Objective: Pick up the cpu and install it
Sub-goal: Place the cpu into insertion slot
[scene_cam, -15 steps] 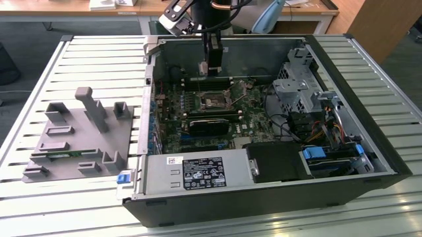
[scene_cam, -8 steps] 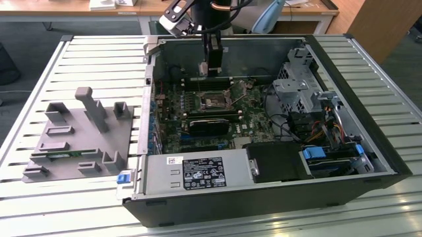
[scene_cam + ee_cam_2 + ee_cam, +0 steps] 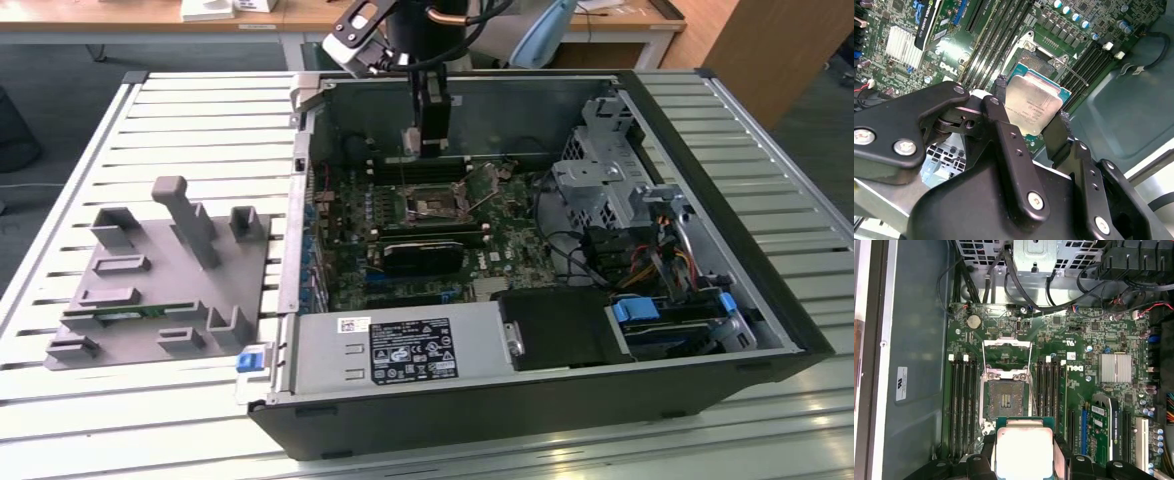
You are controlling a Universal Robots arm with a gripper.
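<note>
- For the gripper [image 3: 430, 148]: closed on the cpu [image 3: 1034, 107], one black finger [image 3: 1000, 92] pressed to each of two opposite edges.
- Held flat, silver-grey metal top turned toward the cameras in both wrist views, with a thin green rim around it in the second wrist view.
- Up in the air above the motherboard [image 3: 1084, 390], clear of it, close to the socket [image 3: 1006, 400] and not seated in it.
- In the first wrist view, a bare socket with its contacts exposed, and the metal load plate [image 3: 1006, 347] swung open just beside it.
- Flanking the socket on both sides, rows of black memory slots [image 3: 963, 405].
- Elsewhere on the board, a ribbed silver heatsink [image 3: 1115, 367] and a round coin battery [image 3: 972, 321].
- In the exterior view, hanging straight down into the open computer case [image 3: 534, 415], over the far half of the board.
- Laid on its side on a slatted metal table [image 3: 200, 110], side panel off.
- Along the near edge of the case, a grey power supply [image 3: 400, 350] with labels; to the exterior view's right of it, drive bays with blue tabs [image 3: 641, 308].
- To the exterior view's left of the case, close beside it, a grey holder block [image 3: 160, 270] with upright posts, and a narrow green memory stick [image 3: 127, 315] lying in one of its slots.
</note>
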